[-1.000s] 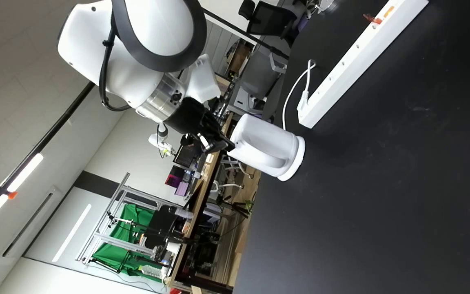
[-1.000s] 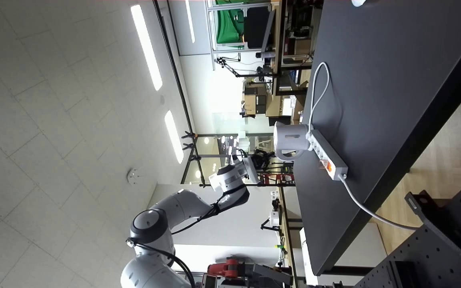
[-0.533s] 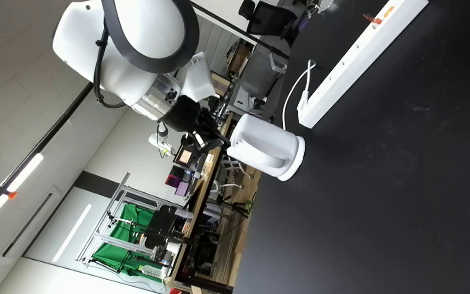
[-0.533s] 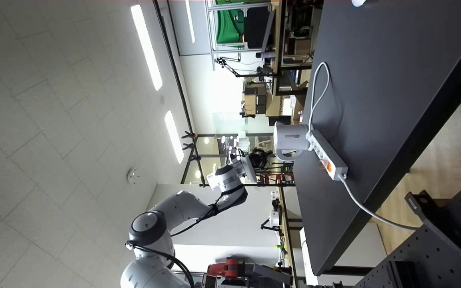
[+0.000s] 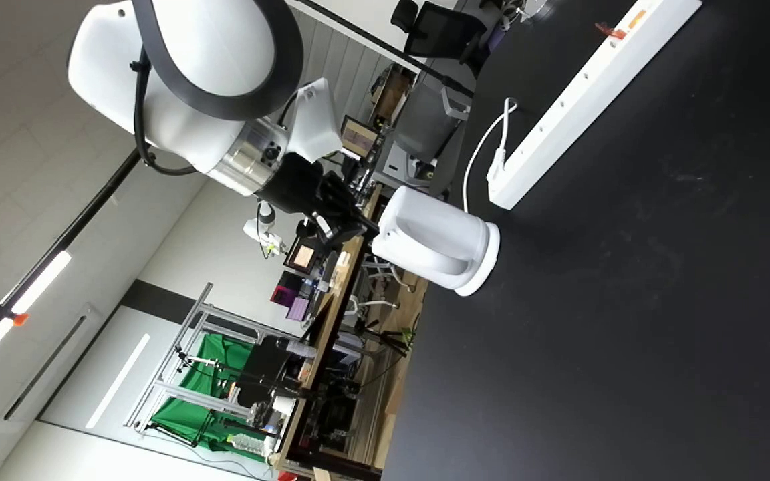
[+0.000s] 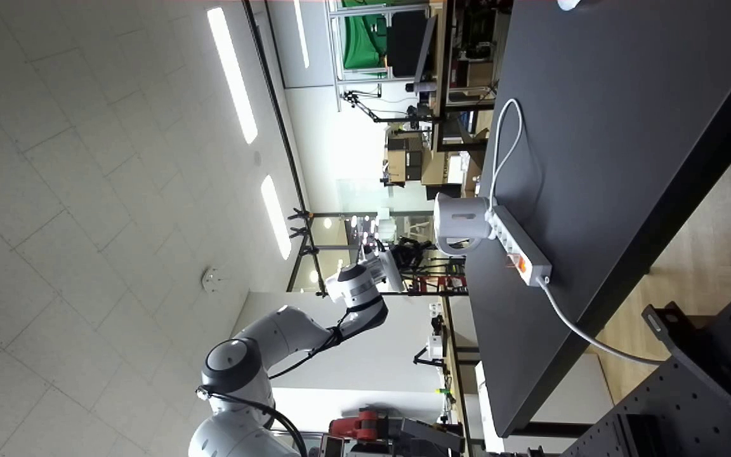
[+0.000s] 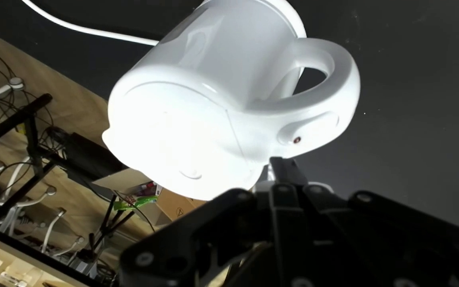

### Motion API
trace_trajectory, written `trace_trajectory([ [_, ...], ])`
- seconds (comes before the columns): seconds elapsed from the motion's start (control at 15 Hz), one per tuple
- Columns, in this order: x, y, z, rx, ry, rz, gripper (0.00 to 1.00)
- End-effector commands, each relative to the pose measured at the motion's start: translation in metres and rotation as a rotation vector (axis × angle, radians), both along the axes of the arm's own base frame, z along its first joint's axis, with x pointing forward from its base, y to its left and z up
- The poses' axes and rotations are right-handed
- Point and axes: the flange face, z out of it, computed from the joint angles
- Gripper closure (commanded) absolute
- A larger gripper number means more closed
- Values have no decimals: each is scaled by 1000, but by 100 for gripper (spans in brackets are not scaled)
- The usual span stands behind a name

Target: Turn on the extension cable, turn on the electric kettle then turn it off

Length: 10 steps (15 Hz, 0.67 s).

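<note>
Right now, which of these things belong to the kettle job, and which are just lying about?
Part of the job:
electric kettle, white
extension cable, the long white bar
robot's hand, closed, near the kettle

Just lying about:
black office chair
green cloth
cardboard boxes

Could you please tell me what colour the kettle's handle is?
The handle is white, which shows best in the wrist view.
</note>
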Motion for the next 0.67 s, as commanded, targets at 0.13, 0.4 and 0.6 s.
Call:
trace_trajectory([
  [0.13,2,-2,8,-11,20,-17,100],
  [0.4,3,-3,6,-9,36,-29,100],
  [0.6,3,-4,6,-10,41,-33,100],
])
